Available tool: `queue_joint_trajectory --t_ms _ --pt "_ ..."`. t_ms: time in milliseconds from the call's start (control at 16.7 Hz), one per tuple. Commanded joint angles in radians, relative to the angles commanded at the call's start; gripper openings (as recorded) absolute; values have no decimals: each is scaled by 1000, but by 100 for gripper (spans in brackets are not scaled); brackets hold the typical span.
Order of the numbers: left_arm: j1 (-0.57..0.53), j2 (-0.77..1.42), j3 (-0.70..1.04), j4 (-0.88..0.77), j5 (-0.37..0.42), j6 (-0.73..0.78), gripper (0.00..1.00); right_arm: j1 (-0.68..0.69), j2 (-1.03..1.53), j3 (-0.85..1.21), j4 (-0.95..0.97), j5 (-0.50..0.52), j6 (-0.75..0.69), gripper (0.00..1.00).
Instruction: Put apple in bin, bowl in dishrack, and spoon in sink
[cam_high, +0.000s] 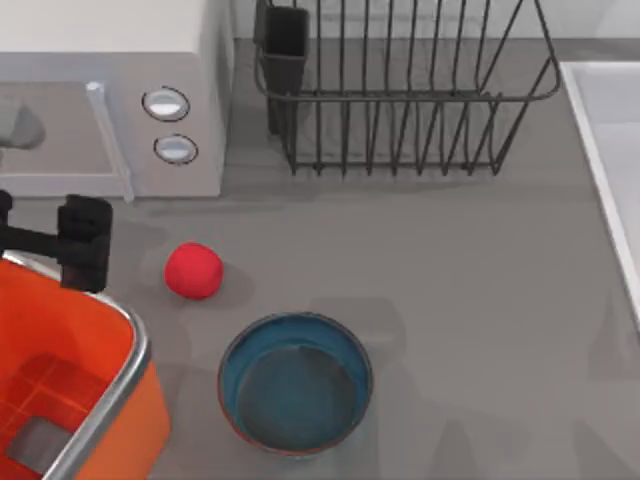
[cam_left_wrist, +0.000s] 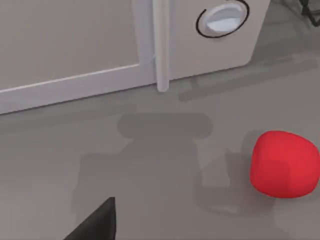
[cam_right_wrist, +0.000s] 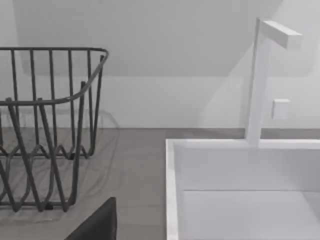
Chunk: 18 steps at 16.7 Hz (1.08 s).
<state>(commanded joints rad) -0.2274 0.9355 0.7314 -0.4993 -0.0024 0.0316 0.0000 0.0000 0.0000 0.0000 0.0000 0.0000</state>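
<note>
The apple (cam_high: 193, 270) is seen on the grey counter (cam_high: 450, 260), left of centre, just right of the left gripper (cam_high: 85, 243), which is held above the far rim of the bin (cam_high: 135, 345); its opening cannot be told. The bowl (cam_high: 295, 382) is set near the apple, to its right. The dishrack (cam_high: 400, 90) is placed far, the sink (cam_high: 605, 150) at right. No writing can be read on the white box (cam_high: 120, 110).

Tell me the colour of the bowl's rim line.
Reddish-orange, a thin line around the teal bowl, best in the top view.
</note>
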Motion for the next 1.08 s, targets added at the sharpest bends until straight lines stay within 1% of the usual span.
queue_joint_trajectory --t_ms 360,660,900,1080 --pt "-118 556 429 -295 6 -7 100 0 0 0 0 0 0 100" --pt "-167 926 708 -489 9 -24 100 0 0 0 0 0 0 100" --pt "-173 1096 834 -577 7 -33 100 0 0 0 0 0 0 100" --pt "-172 1123 854 -591 6 -35 100 0 0 0 0 0 0 100"
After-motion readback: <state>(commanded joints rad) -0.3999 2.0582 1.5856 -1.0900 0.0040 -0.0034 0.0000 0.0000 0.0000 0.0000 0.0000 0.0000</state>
